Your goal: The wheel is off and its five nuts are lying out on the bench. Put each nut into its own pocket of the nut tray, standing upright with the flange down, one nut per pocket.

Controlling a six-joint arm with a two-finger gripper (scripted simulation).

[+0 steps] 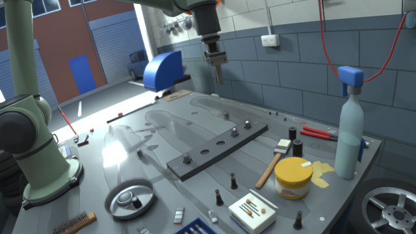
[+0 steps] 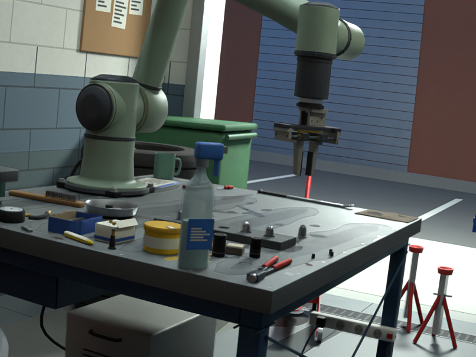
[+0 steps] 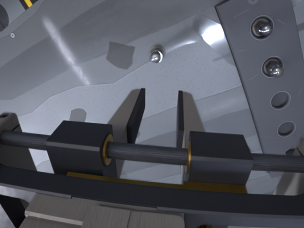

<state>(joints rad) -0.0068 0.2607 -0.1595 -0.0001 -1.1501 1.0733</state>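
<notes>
A loose chrome nut stands on the bench behind the far end of the dark nut tray, and another loose nut lies left of the tray's near end. Three nuts sit upright in tray pockets: two at the far end and one at the near end. The two middle pockets hold nothing. My gripper hangs high above the far nut, open and empty.
A round metal dish sits near the arm's base. In front of the tray are a yellow-lidded tub, a brush, a spray bottle, a white box, two black sockets and several black valve stems. Red pliers lie by the wall.
</notes>
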